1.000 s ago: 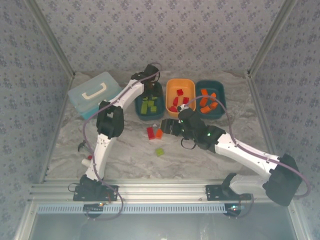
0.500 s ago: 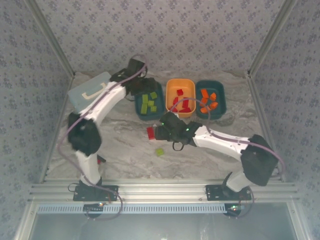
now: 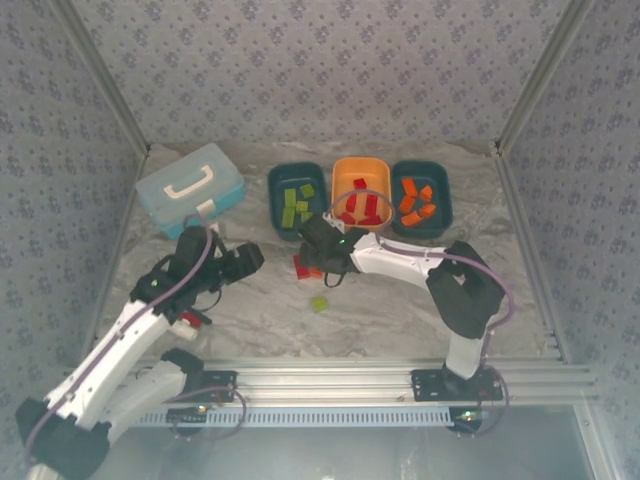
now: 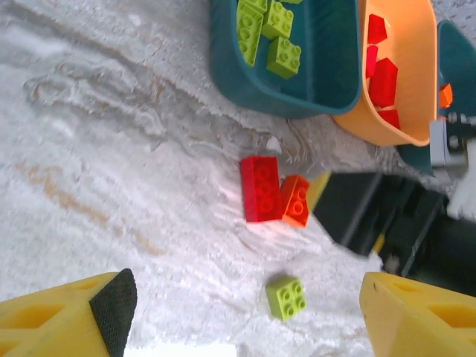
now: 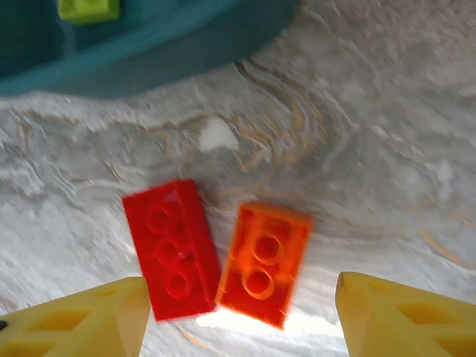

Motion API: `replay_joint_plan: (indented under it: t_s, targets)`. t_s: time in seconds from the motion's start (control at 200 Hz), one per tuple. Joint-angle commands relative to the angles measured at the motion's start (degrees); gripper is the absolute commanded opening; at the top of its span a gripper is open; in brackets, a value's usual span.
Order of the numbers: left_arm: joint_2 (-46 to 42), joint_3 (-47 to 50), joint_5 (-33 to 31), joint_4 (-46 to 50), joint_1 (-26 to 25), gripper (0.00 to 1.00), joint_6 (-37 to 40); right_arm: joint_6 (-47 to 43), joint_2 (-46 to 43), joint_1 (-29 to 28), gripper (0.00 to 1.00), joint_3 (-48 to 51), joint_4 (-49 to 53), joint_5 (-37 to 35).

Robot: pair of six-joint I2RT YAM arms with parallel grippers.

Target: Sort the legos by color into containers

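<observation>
A red lego and an orange lego lie side by side on the marbled table. My right gripper hangs open just above them, a yellow finger on each side; from above, this gripper partly covers the pair. A lime green lego lies alone nearer to me, between the spread fingers of my open left gripper, which is well above it and, in the top view, left of the legos. The containers stand behind: a teal tub with green legos, an orange tub with red ones, a teal tub with orange ones.
A light blue lidded case with a white handle stands at the back left. The left teal tub's wall is close behind the right gripper. Patterned walls and metal rails close the table in.
My left arm has pulled back from the green tub toward the near left and its jaws have widened. The right gripper has slid left over the red and orange legos.
</observation>
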State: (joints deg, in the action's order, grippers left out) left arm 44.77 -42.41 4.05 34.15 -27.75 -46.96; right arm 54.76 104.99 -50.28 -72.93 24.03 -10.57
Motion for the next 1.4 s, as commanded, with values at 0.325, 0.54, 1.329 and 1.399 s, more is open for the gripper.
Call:
replay_joint_plan:
  t_s: [0.325, 0.54, 1.329, 1.399]
  targets:
    - [-9.7, -1.7, 1.2, 7.0, -0.3, 0.81, -2.0, 11.8, 5.0, -0.6, 0.63, -3.5, 7.4, -6.2]
    - [-9.6, -1.7, 1.4, 6.8, -0.3, 0.81, -1.9, 11.6, 7.8, -0.5, 0.65, -4.6, 6.2, -3.6]
    - [-5.3, -2.6, 10.8, -1.4, -1.0, 0.81, -4.4, 8.7, -5.7, -1.6, 0.29, -0.2, 12.4, -13.7]
    - [-2.2, -4.1, 11.0, -3.2, -2.4, 0.81, -4.4, 6.2, -10.3, 0.5, 0.29, 1.3, 13.5, -16.1]
